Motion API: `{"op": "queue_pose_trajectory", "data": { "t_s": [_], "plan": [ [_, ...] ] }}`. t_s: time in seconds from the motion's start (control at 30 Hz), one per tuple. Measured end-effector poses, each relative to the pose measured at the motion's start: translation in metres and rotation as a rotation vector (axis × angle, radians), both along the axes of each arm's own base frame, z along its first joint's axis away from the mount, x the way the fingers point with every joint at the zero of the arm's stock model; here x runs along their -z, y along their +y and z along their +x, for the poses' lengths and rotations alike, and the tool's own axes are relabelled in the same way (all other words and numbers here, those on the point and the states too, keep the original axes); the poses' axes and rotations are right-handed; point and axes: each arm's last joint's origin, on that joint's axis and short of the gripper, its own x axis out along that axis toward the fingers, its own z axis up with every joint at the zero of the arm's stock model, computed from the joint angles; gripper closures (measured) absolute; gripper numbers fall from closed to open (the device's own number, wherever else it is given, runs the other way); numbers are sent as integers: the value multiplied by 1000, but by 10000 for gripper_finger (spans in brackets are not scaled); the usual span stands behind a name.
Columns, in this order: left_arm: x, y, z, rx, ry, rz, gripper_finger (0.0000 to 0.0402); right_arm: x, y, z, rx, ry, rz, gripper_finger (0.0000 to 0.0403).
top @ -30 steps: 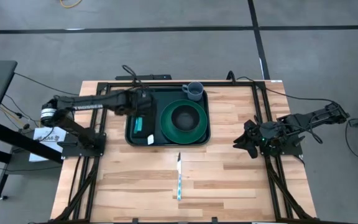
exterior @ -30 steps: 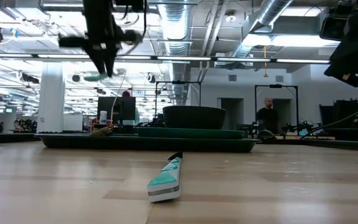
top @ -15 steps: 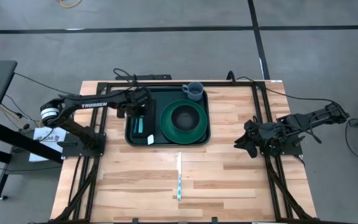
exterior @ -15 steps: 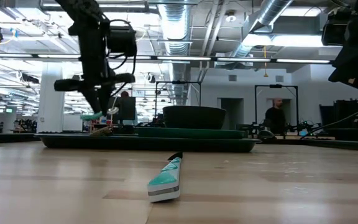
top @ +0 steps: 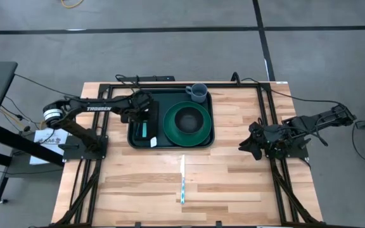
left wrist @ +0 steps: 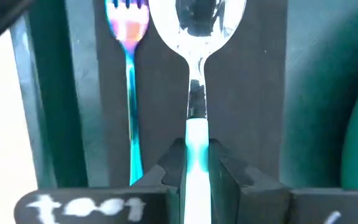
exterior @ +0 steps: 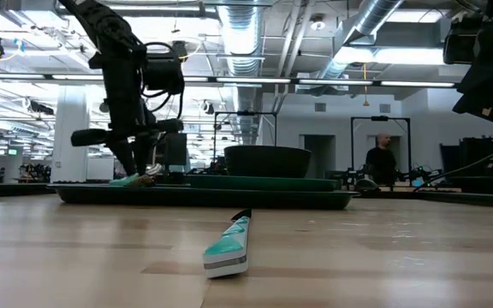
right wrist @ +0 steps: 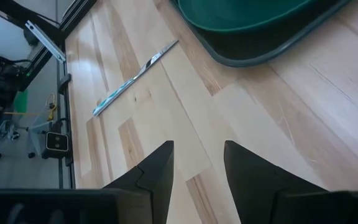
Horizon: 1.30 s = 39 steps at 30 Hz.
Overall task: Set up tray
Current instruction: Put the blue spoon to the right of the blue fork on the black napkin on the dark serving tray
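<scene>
The tray (top: 170, 140) lies on the wooden surface (top: 233, 183) toward its 12 o'clock edge, a little to the 9 o'clock side of centre. It carries a round green plate (top: 175, 133) with a bowl (top: 187, 118) on it, a grey cup (top: 197, 92) in the tray's 1 o'clock corner, and a narrow black napkin (left wrist: 241, 93) along its 9 o'clock side. A knife (top: 182, 179) lies on the bare surface just off the tray, toward 6 o'clock.

The left tool (left wrist: 196, 163) is low over the napkin, its fingers clamped on the pale teal handle of a spoon (left wrist: 196, 37). In the left wrist view the spoon's bowl lies over the napkin, just beside a fork (left wrist: 129, 74) and roughly parallel to it. In the low view the tool (exterior: 133, 171) stands close above the tray's rim.

The step in hand looks like laying the spoon down beside the fork. To do it well, the handle should come flat onto the napkin before the fingers part, keeping the spoon parallel to the fork and apart from it, so it neither rolls nor knocks the fork askew. Opening only as wide as needed and lifting straight up would avoid dragging the napkin.

The right tool (right wrist: 197, 168) waits over the surface's 3 o'clock side, its fingers apart and holding nothing.
</scene>
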Motion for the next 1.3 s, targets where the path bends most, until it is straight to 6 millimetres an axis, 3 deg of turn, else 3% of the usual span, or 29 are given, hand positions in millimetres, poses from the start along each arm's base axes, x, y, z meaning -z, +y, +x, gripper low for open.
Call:
{"op": "queue_pose_trajectory", "data": {
  "t_s": [0.37, 0.7, 1.0, 1.2, 1.3],
  "plan": [
    [26, 8, 12, 38, 49, -34, 375, 0, 0, 0, 26, 8, 34, 269],
    [21, 17, 14, 60, 63, 1, 375, 0, 0, 0, 27, 8, 36, 269],
    [20, 21, 9, 29, 85, -15, 311, 0, 0, 0, 26, 8, 35, 269],
    [20, 20, 9, 43, 71, -53, 304, 0, 0, 0, 25, 9, 36, 269],
    [10, 22, 14, 47, 69, -60, 303, 0, 0, 0, 25, 8, 36, 269]
  ]
}}
